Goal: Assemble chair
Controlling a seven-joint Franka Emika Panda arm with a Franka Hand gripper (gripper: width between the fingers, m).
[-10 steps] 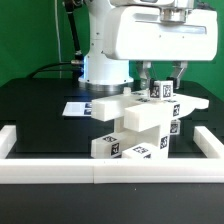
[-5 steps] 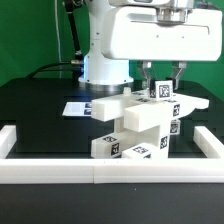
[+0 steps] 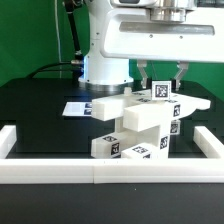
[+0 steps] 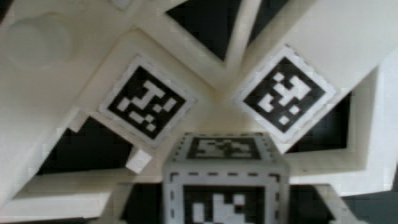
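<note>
The partly built white chair (image 3: 140, 122) stands in the middle of the black table as stacked slabs and tagged cubes. On top of it sits a small tagged post (image 3: 160, 90). My gripper (image 3: 162, 80) hangs straight over it, one finger on each side, shut on the post. In the wrist view the post (image 4: 226, 170) fills the space between my fingers. Beyond it, two tagged chair slabs (image 4: 148, 100) (image 4: 285, 95) slope away on either side. My fingertips are hidden there.
A long white border rail (image 3: 100, 172) runs along the near edge, with side pieces at both ends. The marker board (image 3: 75, 108) lies flat on the exterior view's left, behind the chair. The arm's white base (image 3: 100, 65) stands at the back.
My hand has closed at the same height above the chair. The tagged post has turned in place, and the stacked parts look unmoved.
</note>
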